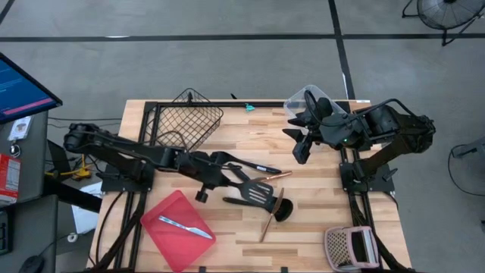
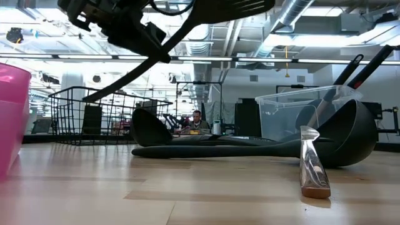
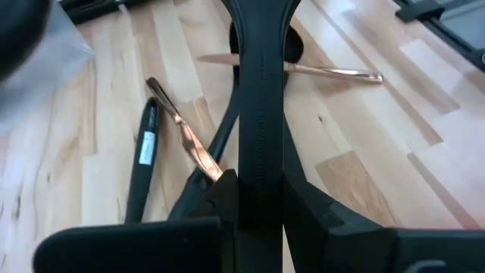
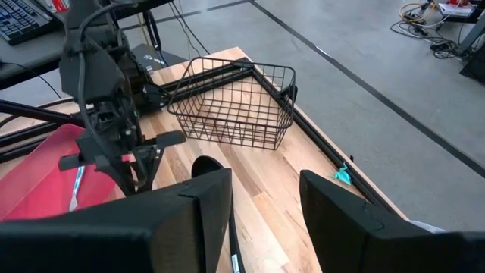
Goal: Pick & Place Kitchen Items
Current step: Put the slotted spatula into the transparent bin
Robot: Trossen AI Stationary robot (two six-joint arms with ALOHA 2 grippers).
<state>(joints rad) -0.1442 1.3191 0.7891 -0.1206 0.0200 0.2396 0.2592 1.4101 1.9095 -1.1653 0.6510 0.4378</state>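
We see the wooden bench (image 1: 318, 220) with a wire basket (image 1: 189, 121) and red tray (image 1: 170, 231). Our left gripper (image 1: 216, 176) pinches a black spatula (image 3: 259, 114) handle above the bench middle. Our right gripper (image 1: 301, 150) hangs with jaws spread.

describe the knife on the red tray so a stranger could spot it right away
Start at the flat red tray at the table's near left corner, below the left arm. The knife lies across it, slim and silver. It is the only utensil on the tray; the black ladles lie on the bare wood.
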